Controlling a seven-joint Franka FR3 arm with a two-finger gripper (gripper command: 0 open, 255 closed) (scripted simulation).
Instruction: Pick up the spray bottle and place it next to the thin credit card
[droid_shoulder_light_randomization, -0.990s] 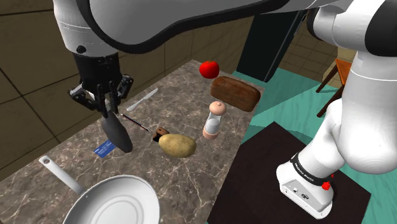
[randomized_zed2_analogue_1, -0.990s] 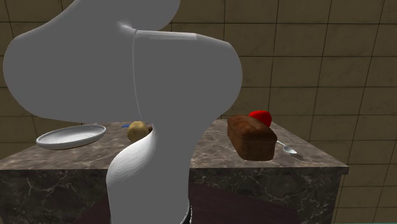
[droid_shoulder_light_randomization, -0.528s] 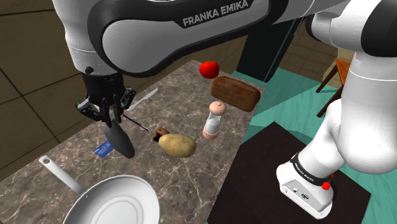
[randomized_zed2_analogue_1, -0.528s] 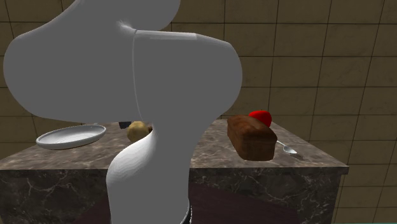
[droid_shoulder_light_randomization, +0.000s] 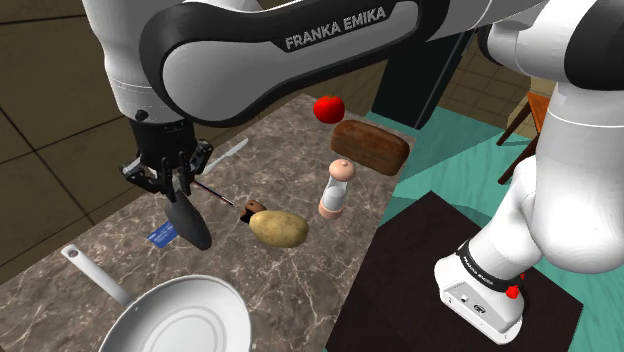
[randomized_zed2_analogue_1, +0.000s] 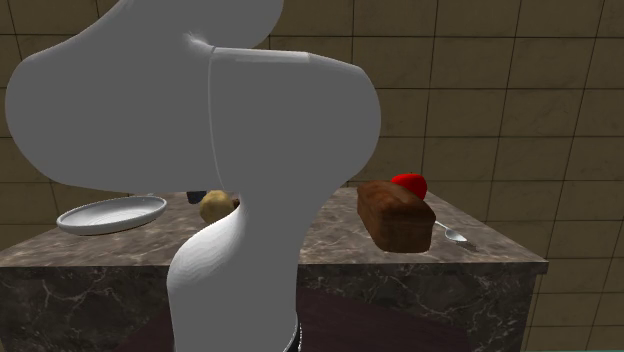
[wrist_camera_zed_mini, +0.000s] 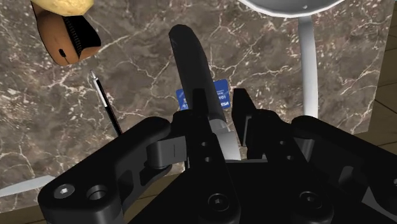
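Note:
My gripper (droid_shoulder_light_randomization: 171, 178) hangs over the marble counter (droid_shoulder_light_randomization: 110, 255) and is shut on the spray bottle (droid_shoulder_light_randomization: 188, 217), a dark slim shape drawn nearly black. The bottle slants down from the fingers, and its lower end is just above the counter. Right beside that end lies the thin blue credit card (droid_shoulder_light_randomization: 161, 236), flat on the marble. In the wrist view the bottle (wrist_camera_zed_mini: 189, 67) runs out from between the fingers of the gripper (wrist_camera_zed_mini: 220, 121), and the blue card (wrist_camera_zed_mini: 221, 93) shows from behind it on both sides.
A white pan (droid_shoulder_light_randomization: 178, 320) sits at the counter's near end, its handle (wrist_camera_zed_mini: 308, 60) close to the card. A potato (droid_shoulder_light_randomization: 278, 228), a small brown object (droid_shoulder_light_randomization: 254, 208), a thin stick (droid_shoulder_light_randomization: 212, 192), a knife (droid_shoulder_light_randomization: 226, 154), a pepper mill (droid_shoulder_light_randomization: 338, 187), a bread loaf (droid_shoulder_light_randomization: 370, 146) and a red fruit (droid_shoulder_light_randomization: 328, 108) lie beyond.
The gripper has sunk slightly with the bottle, bringing its lower end closer to the counter beside the card. Nothing else has moved.

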